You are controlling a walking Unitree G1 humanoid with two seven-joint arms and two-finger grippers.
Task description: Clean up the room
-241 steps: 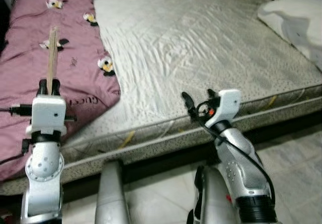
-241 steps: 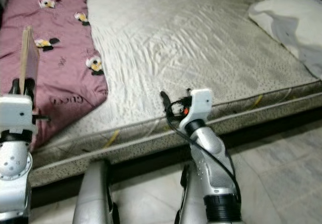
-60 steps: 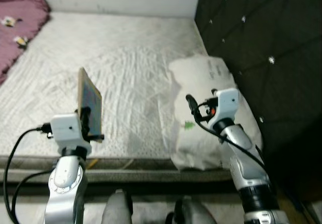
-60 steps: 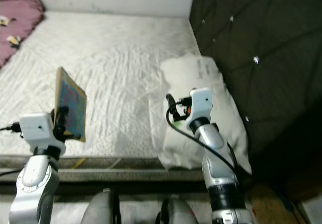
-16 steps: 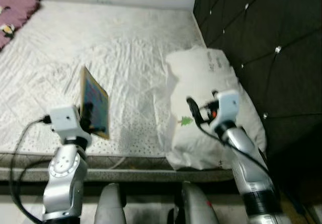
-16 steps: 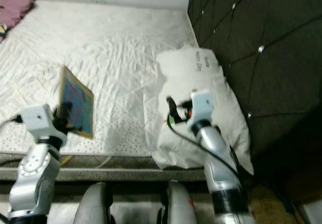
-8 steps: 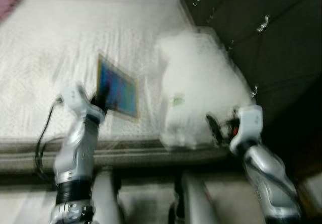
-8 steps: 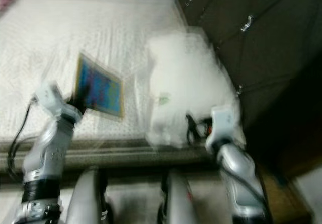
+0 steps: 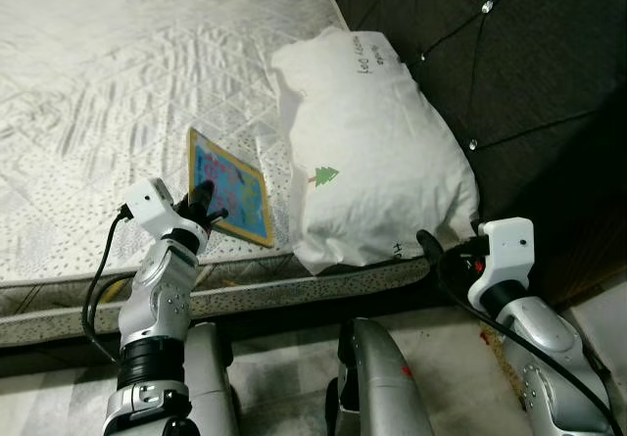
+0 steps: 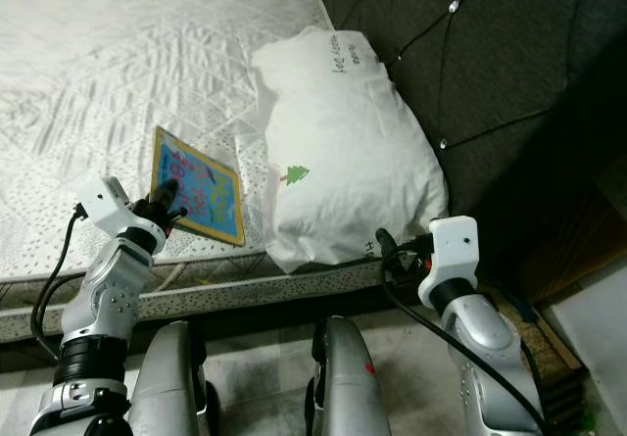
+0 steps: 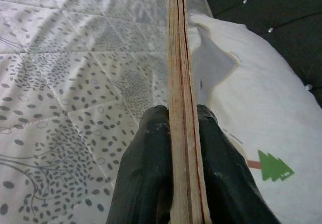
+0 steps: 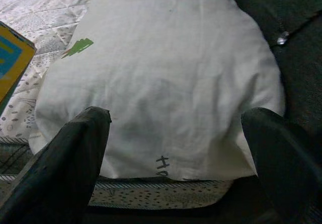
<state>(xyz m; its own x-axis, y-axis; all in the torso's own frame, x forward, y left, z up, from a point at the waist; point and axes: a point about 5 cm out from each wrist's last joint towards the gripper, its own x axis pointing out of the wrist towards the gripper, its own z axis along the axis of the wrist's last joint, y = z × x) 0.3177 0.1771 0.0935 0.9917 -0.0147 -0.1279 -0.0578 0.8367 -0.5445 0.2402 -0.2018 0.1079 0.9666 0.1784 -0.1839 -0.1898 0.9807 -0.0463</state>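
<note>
The left gripper [image 9: 208,199] is clamped on the near edge of one thin picture book [image 9: 231,187], both black fingers [image 11: 146,183] pressed against its covers, holding it tilted low over the mattress [image 9: 98,73]. Just right of it lies one white pillow [image 9: 367,152] against the dark tufted headboard [image 9: 509,54]. The right gripper [image 12: 176,148] has its fingers spread wide, holding nothing, near the pillow's near end.
</note>
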